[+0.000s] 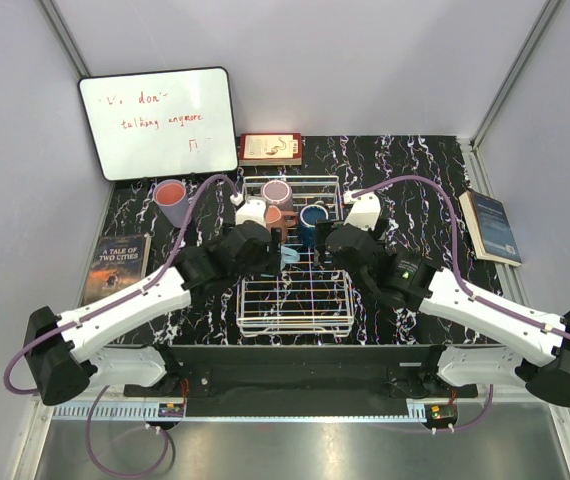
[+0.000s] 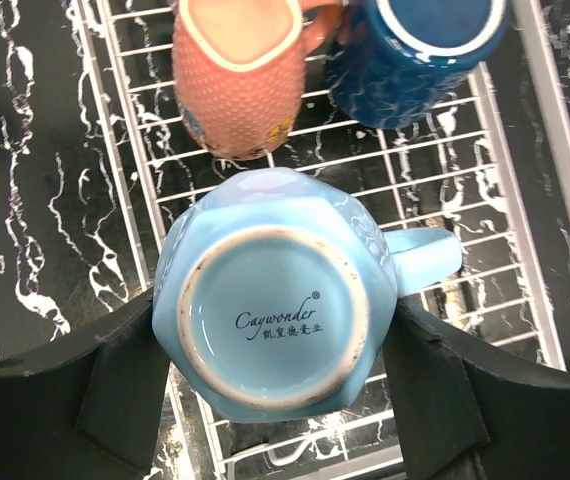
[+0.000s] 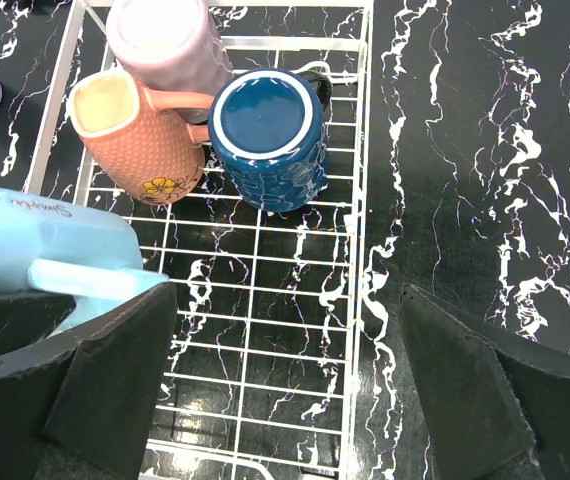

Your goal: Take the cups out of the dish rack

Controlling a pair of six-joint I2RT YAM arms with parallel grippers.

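The salmon cup [image 1: 172, 203] is sitting out at upper left, the left gripper [image 2: 275, 385] is pinching the light blue mug [image 2: 270, 300] over the dish rack [image 1: 295, 322] mid-frame, the right gripper [image 3: 285, 390] is gaping empty, and the mauve cup [image 1: 277, 190], terracotta mug [image 1: 281, 216] and dark blue mug [image 1: 313, 214] are waiting inside.

The light blue cup [image 2: 265, 320] is glossy glazed ceramic, the dish rack [image 2: 555, 140] white coated wire.

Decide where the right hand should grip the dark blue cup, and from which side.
Probably its outer wall, from above: the dark blue cup stands base-up in the dish rack, so no rim is open, and the terracotta mug crowds its left.
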